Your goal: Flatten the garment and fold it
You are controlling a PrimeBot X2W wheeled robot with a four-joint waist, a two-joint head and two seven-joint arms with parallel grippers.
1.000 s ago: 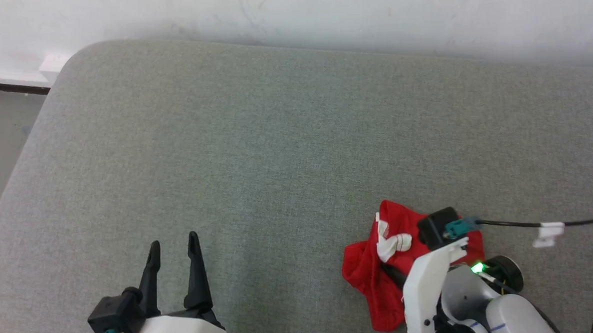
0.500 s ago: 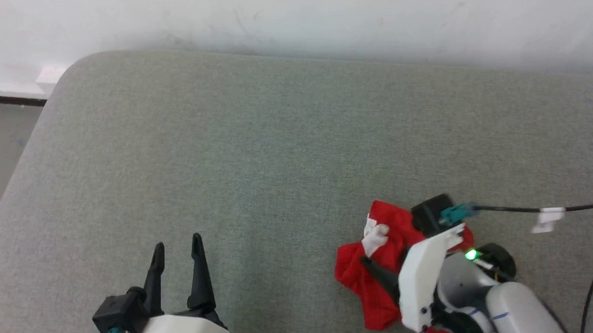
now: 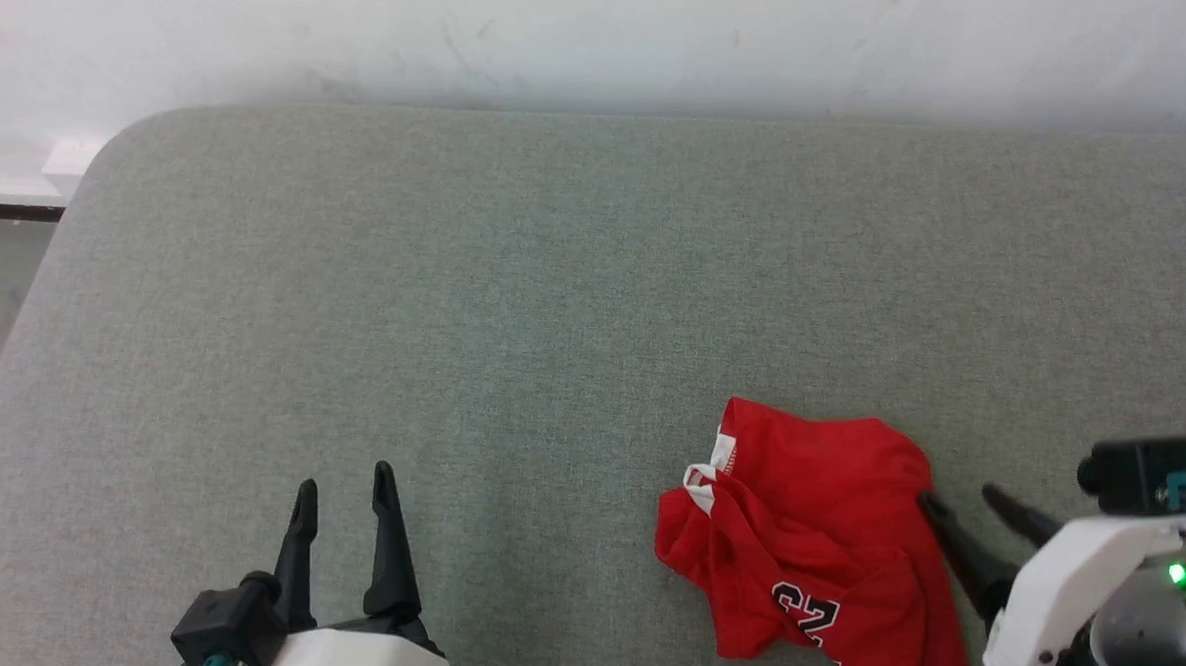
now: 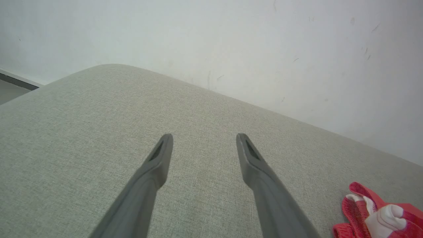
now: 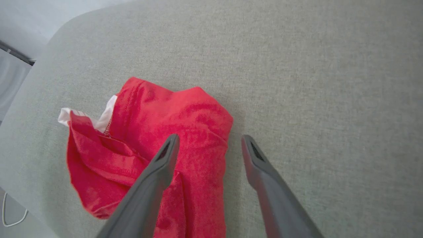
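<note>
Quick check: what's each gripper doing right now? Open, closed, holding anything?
Left gripper: open, holding nothing, over the bare gray cushion.
Right gripper: open, holding nothing, at the edge of the red shorts.

Garment [image 3: 812, 524]: reads "23", seemingly (black, white-outlined, tilted).
</note>
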